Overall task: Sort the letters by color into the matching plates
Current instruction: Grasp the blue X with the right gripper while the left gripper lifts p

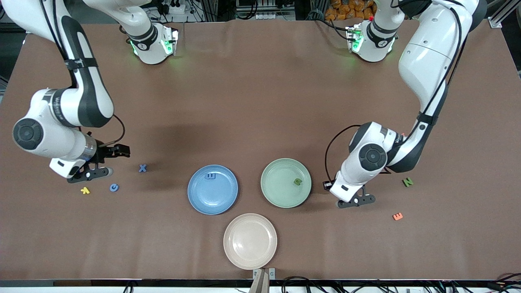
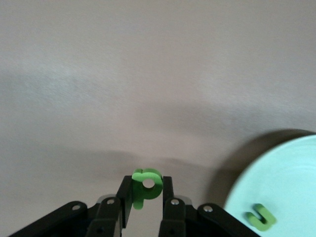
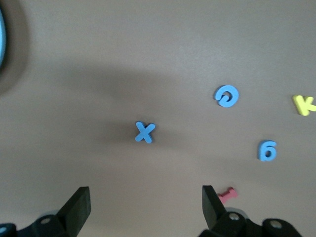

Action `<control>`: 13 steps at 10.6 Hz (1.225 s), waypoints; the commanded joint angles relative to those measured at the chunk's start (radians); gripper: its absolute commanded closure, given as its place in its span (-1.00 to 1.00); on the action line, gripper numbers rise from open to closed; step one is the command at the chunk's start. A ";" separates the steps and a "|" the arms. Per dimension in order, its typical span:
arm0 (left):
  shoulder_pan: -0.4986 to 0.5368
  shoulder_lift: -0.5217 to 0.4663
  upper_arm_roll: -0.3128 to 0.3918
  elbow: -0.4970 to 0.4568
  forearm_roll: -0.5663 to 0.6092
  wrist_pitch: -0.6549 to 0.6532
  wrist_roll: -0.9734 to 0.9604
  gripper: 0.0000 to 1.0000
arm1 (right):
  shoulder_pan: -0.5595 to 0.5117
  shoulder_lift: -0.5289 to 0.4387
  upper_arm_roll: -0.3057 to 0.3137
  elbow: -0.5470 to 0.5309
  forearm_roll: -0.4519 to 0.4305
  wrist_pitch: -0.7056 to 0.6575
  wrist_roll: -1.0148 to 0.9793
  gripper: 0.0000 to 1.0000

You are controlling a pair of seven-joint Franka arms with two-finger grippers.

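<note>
Left hand point(image 2: 143, 207) pinches green letter point(image 2: 146, 186) beside green plate point(image 2: 291, 168).

matt brown table point(image 1: 260, 101), glossy plastic plates point(image 1: 195, 199)

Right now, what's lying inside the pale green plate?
One small green letter lies in the green plate, toward the left arm's side. The rest of its inside shows bare; nothing covers the plate, so nothing seems hidden.

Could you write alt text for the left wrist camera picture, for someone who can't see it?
The left pincer is shut on a green letter, held up over the brown table. Beside it, the edge of the green plate shows, with another green letter lying in it.
</note>
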 commanded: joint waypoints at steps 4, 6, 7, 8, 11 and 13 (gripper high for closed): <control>-0.051 -0.001 0.004 0.026 -0.020 0.025 -0.093 1.00 | -0.017 0.008 0.044 -0.273 0.002 0.374 0.036 -1.00; -0.051 0.000 0.004 0.026 -0.020 0.027 -0.093 1.00 | -0.016 0.062 0.058 -0.283 0.002 0.454 0.062 -1.00; -0.051 0.005 0.004 0.026 -0.020 0.030 -0.093 1.00 | -0.016 0.077 0.061 -0.283 0.002 0.479 0.069 -1.00; -0.053 0.005 0.006 0.026 -0.020 0.045 -0.093 1.00 | -0.016 0.096 0.065 -0.281 0.002 0.500 0.079 -1.00; -0.054 0.000 0.006 0.026 -0.020 0.047 -0.113 1.00 | -0.016 0.142 0.067 -0.280 0.002 0.557 0.081 -1.00; -0.054 0.003 0.006 0.026 -0.020 0.062 -0.114 1.00 | -0.017 0.165 0.067 -0.270 0.002 0.573 0.081 -1.00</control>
